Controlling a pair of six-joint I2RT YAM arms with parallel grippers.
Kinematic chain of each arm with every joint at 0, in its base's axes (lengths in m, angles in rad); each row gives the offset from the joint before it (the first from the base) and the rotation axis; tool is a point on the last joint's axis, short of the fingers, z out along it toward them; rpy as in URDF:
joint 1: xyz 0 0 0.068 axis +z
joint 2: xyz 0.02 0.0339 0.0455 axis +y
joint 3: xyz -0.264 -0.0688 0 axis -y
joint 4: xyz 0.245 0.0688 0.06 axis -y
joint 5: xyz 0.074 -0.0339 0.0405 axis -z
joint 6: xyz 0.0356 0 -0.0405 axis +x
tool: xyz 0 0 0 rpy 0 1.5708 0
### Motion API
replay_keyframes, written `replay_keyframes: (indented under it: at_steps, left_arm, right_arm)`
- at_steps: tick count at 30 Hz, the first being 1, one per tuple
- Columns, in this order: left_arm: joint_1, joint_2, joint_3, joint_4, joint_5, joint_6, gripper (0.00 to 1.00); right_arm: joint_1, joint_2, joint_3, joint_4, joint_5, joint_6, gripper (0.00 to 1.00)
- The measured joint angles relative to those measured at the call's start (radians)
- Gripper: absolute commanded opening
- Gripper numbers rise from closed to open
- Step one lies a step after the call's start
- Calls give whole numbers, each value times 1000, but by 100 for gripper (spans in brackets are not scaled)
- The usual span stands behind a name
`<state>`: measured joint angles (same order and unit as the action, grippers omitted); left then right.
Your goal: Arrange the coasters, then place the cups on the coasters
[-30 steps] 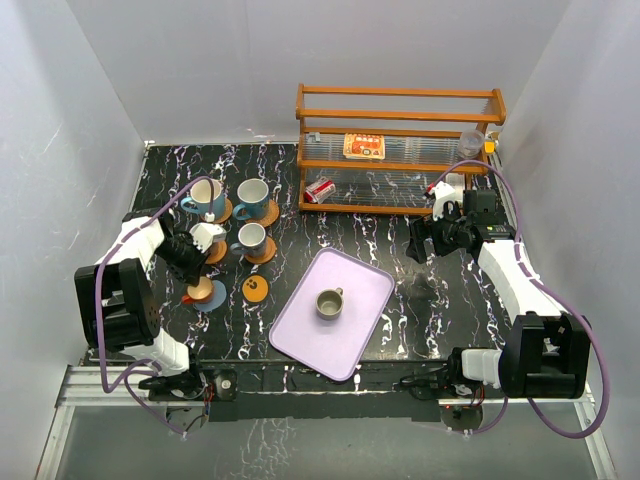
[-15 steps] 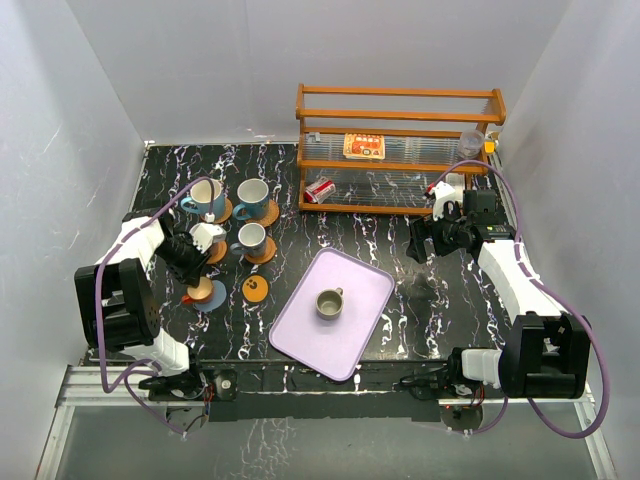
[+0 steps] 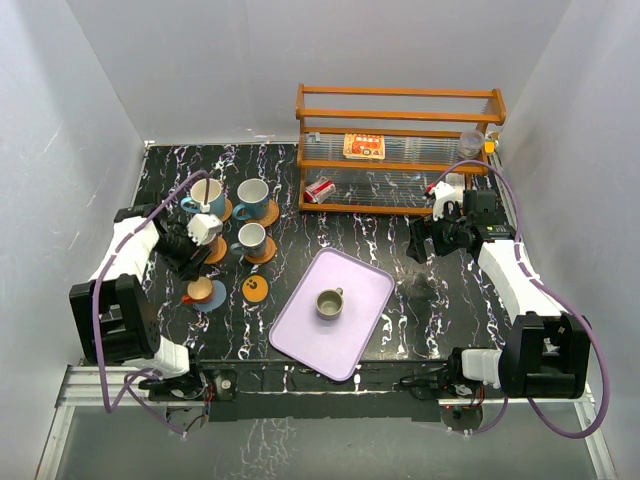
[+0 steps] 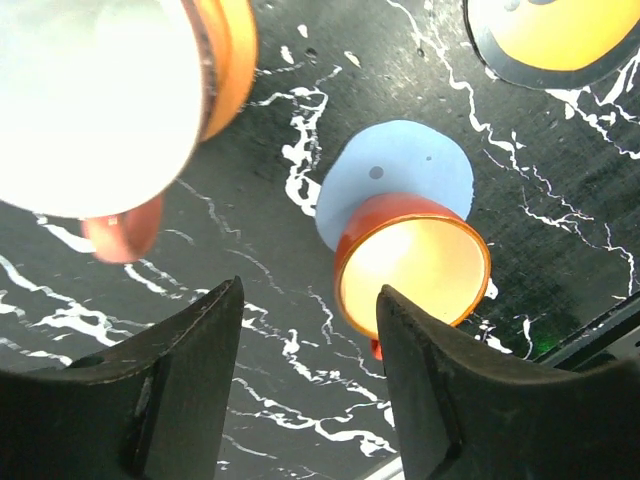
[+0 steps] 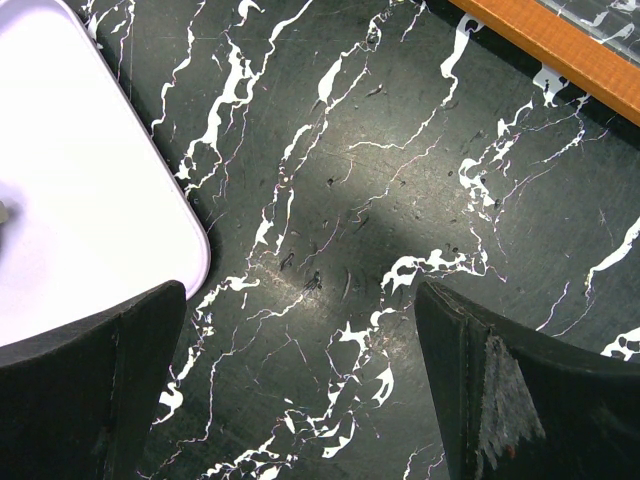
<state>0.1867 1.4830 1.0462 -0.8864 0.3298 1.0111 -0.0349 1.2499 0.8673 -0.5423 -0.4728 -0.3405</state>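
At the frame's left, the left end effector (image 4: pixel 308 340) hangs spread beside the white cup (image 4: pixel 90 100) on its orange coaster (image 4: pixel 232 60), near the small orange cup (image 4: pixel 412 265) on the grey-blue coaster (image 4: pixel 400 165). The right end effector (image 5: pixel 300 330) is spread wide over the counter (image 5: pixel 400 150).

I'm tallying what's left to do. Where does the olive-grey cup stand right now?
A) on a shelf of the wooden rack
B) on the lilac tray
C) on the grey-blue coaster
B: the top view shows the olive-grey cup standing upright near the middle of the lilac tray, with no coaster under it.
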Motion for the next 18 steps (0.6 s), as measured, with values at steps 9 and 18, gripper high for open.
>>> replay_keyframes:
  at_steps: [9,18]
  left_arm:
    - [0,-54,102,-32,57,0,63]
    - [-90,-77,216,-77,185,-61,63]
  right_arm:
    - [0,0,0,0,0,0,98]
    - [0,0,0,0,3,0,98]
